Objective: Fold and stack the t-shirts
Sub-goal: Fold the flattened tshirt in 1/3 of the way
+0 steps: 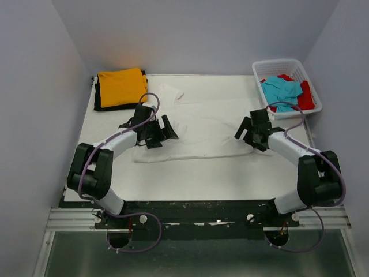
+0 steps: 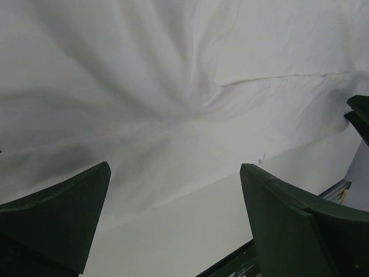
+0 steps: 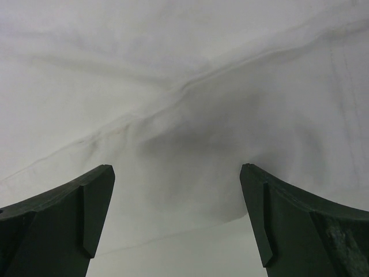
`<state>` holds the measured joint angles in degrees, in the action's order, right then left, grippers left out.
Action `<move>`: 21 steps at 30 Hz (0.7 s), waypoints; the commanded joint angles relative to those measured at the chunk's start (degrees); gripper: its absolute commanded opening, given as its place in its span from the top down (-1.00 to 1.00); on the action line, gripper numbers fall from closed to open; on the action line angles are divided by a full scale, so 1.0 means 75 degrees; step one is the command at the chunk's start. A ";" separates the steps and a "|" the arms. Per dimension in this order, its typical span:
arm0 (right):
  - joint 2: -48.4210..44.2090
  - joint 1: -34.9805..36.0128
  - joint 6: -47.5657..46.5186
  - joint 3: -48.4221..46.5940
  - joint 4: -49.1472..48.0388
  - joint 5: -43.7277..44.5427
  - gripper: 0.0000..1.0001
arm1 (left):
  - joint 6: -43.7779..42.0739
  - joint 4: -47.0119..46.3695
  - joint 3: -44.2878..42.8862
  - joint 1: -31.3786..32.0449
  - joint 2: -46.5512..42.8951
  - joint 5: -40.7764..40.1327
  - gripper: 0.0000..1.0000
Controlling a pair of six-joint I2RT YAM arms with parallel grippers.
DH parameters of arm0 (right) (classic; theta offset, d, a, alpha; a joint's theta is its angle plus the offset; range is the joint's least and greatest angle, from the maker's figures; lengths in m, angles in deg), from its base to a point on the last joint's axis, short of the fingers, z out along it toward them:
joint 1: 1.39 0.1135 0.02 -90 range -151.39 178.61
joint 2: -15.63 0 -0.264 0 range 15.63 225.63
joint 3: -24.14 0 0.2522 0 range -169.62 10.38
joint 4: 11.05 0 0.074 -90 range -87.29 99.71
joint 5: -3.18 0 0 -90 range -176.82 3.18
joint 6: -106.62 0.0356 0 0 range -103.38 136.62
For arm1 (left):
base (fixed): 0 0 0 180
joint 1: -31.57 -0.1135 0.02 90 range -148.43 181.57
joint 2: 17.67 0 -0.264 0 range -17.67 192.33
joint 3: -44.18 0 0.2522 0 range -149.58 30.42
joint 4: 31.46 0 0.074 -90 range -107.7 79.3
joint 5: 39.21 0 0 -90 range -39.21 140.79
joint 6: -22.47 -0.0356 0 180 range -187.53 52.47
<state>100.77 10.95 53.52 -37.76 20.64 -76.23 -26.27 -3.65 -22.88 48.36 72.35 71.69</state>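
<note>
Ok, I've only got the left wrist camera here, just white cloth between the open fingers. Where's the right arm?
Observer: The right gripper is over the right end of the same white t-shirt, with its jaws open and holding nothing.
Operator: Is anything folded yet?
Observer: Yes, an orange t-shirt lies folded on top of a black t-shirt at the far left corner of the table.
Operator: And what's left to fold?
Observer: A turquoise t-shirt and a red t-shirt are bunched in the white basket at the far right.
</note>
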 commanded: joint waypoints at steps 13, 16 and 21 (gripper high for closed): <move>-0.0166 -0.0842 0.1030 0.1155 -0.1137 0.0652 -1.00 | 0.0036 -0.0196 0.1248 0.0046 -0.0118 -0.0803 -0.97; -0.0034 -0.1335 0.1213 0.1510 -0.1104 0.0148 -1.00 | 0.0011 -0.0085 0.1385 0.0046 -0.0232 -0.0869 -0.97; -0.0645 -0.1573 0.1293 0.1953 -0.0328 0.0094 -1.00 | 0.0001 0.0289 0.1697 0.0046 -0.0608 -0.1171 -0.97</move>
<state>97.95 0.39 61.61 -28.03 10.24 -75.18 -25.03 -8.46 -13.59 48.69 69.73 68.37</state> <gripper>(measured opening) 0.998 0.982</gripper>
